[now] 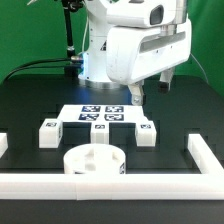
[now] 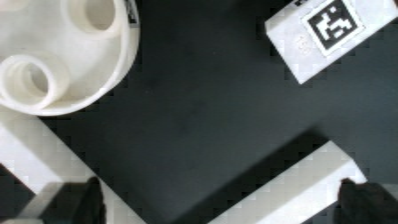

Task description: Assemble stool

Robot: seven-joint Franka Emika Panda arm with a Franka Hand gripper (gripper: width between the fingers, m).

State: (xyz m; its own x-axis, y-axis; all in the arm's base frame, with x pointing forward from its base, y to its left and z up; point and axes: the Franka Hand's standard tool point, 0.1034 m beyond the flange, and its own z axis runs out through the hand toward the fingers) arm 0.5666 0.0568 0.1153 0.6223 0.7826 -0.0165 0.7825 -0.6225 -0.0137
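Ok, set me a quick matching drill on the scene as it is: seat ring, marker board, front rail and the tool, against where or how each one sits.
Things: 1 seat ring; 2 marker board; 3 front rail; 4 tool.
Places or states: A open, holding nothing; B flat in the middle, printed with tags; C long white bar along the near edge; D round, lying just behind that bar.
Pairs: 1-D, 2-B, 3-C, 4-A.

black tabletop [image 1: 25,112], green backdrop [image 1: 25,30], possibly fabric
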